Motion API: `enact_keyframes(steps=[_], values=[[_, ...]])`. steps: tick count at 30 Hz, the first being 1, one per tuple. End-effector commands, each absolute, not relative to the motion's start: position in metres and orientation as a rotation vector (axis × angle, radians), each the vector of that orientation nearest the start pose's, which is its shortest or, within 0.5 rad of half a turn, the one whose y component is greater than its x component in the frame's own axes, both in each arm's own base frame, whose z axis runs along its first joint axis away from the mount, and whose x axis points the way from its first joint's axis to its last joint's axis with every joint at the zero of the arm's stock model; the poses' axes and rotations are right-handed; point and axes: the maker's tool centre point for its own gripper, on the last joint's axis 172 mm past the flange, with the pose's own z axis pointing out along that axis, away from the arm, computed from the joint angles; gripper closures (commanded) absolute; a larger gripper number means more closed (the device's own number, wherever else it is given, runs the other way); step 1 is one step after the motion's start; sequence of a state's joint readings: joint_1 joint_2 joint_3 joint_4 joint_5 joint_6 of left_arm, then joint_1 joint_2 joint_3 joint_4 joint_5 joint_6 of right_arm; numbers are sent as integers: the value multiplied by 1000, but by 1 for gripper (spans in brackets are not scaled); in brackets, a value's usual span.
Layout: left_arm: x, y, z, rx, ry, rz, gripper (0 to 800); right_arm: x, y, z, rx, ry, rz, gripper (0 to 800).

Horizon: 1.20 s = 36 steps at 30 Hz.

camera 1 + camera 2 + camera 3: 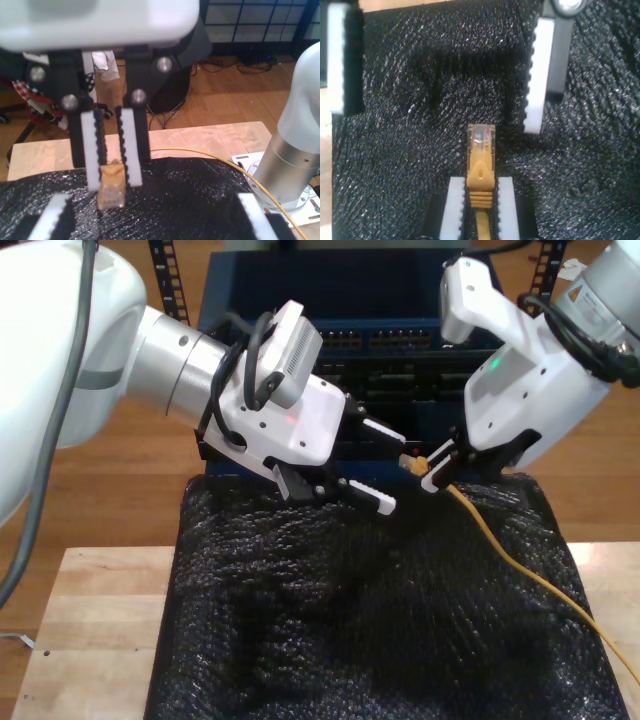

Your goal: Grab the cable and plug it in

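Robotics lab, blue network switch rack (400, 340), black foam mat (370, 610) on wooden bench (90, 630), office chairs

The yellow-orange cable (520, 560) trails across black mat, clear-tipped plug (481, 142) raised.

glossy white arms (90, 330), black pincers with white toothed pads (538, 75).

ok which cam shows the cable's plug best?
Second wrist view: the plug is centred and sharp, clear tip forward, clamped in my second gripper. In the first wrist view the plug is blurred. In the exterior view the plug is tiny, with the cable trailing away.
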<state>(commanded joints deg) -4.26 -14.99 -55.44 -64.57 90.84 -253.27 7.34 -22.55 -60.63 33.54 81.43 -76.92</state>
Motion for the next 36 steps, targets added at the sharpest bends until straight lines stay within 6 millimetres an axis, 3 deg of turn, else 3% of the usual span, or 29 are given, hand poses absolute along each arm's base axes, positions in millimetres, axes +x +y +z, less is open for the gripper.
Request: enact_keyframes(steps=[5, 9, 12, 23, 36], values=[[338, -269, 380, 1348, -1576, 788, 115, 355, 196, 361, -2005, -1695, -473, 784], [339, -269, 379, 1352, -1574, 788, 179, 352, 207, 358, -1979, -1693, -463, 784], [340, -269, 378, 1356, -1572, 790, 194, 352, 207, 358, -1979, -1692, -461, 784], [349, -266, 374, 1383, -1585, 818, 372, 351, 207, 358, -1980, -1691, -462, 782], [350, -265, 375, 1386, -1585, 823, 432, 351, 206, 358, -1980, -1691, -460, 781]])
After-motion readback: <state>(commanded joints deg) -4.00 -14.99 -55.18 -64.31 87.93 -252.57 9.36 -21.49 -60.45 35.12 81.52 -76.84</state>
